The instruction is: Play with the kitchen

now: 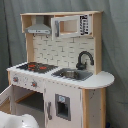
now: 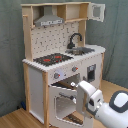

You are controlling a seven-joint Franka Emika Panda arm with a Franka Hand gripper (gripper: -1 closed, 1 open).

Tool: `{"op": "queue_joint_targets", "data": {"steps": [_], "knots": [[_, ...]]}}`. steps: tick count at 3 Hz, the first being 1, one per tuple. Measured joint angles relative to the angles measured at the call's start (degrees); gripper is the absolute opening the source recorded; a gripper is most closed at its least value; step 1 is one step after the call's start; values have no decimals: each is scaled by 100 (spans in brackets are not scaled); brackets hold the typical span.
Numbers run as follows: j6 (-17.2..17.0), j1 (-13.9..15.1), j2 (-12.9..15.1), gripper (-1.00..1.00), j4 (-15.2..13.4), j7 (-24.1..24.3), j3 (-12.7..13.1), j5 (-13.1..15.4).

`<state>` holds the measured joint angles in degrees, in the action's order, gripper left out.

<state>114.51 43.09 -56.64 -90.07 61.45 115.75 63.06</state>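
— Where did the tall white and light-wood toy kitchen [image 1: 60, 75] [image 2: 62, 60] stand?

— Against a grey-green curtain [image 1: 10, 35] [image 2: 10, 50] in both exterior views, on a wooden floor [image 2: 20, 117] in the second exterior view.

— What was on the kitchen itself?

— A grey extractor hood [image 1: 39, 27] [image 2: 49, 19] sat under its top shelf, above a white tiled back panel [image 1: 57, 50] [image 2: 55, 37]. On its counter lay a black hob with red rings [image 1: 34, 66] [image 2: 52, 59], and beside the hob a steel sink [image 1: 72, 74] [image 2: 82, 50] with a curved black faucet [image 1: 83, 59] [image 2: 75, 39]. The upper cupboard's door [image 2: 97, 11] stood open in the second exterior view.

— And the oven?

— Its white windowed oven door [image 2: 64, 97] hung open below the hob in the second exterior view.

— Where was the arm?

— The white robot arm [image 2: 107, 107] reached from the floor side toward the kitchen's front, its white gripper [image 2: 84, 92] right at the edge of the oven door.

— Clenched or released?

— Released; I could not tell whether it touched the door.
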Motion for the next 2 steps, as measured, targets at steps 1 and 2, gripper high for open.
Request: {"op": "queue_joint_targets", "data": {"steps": [1, 2], "knots": [[31, 209, 0, 100, -10, 451, 300, -29], [68, 454, -1, 100, -82, 938, 637, -92]]}}
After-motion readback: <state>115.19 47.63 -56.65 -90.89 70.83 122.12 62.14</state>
